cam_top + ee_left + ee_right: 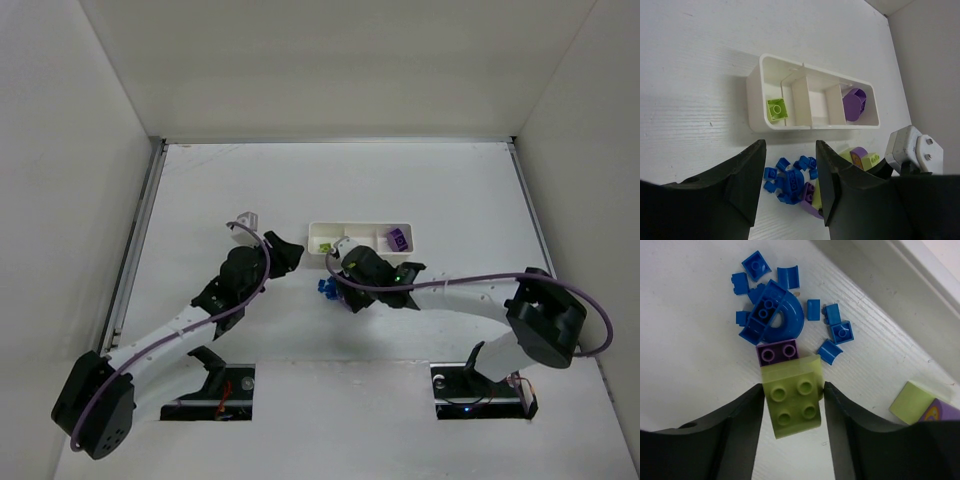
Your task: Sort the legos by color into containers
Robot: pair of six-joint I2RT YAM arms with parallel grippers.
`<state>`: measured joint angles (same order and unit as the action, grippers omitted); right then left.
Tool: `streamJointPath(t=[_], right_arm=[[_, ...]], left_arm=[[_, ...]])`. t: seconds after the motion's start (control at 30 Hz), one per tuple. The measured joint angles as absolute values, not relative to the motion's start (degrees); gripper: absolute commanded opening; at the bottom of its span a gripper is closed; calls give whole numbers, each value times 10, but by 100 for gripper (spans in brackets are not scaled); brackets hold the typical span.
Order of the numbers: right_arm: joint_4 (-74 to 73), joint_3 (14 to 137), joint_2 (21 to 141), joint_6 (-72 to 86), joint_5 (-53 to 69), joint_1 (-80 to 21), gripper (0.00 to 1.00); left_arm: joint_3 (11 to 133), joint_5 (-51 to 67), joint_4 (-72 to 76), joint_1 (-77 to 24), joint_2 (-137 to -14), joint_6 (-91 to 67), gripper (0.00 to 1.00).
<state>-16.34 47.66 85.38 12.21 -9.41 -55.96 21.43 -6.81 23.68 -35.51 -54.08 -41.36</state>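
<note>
The white three-compartment tray [360, 230] holds a yellow-green brick [776, 109] in its left compartment and a purple piece [855, 104] in its right one. The middle compartment is bare. Several small blue legos [771, 317] lie in a pile just in front of the tray. My right gripper [792, 390] is closing on a yellow-green brick [792, 405] with a purple brick [776, 352] stuck to it, beside the blue pile. My left gripper [790, 185] is open and empty, raised in the air to the left of the blue pile [790, 177].
Another yellow-green and purple piece [912, 401] lies on the table right of my right gripper, near the tray's wall [940, 262]. My right gripper is in front of the tray, and my left gripper is off its left end. White enclosure walls surround the table.
</note>
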Motion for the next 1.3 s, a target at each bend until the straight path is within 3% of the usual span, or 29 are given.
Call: streamJointPath(t=[0.27, 0.73, 1.1, 1.3], right_arm=[[-164, 480, 853, 129, -104, -560, 34], [-97, 423, 664, 166, -112, -553, 31], [-42, 403, 662, 177, -116, -532, 31], [-30, 395, 661, 178, -133, -528, 31]], left_arm=[[210, -67, 225, -356, -514, -421, 42], [268, -19, 199, -429, -580, -474, 55], [316, 13, 201, -471, -668, -507, 52], [326, 14, 206, -479, -708, -520, 44]])
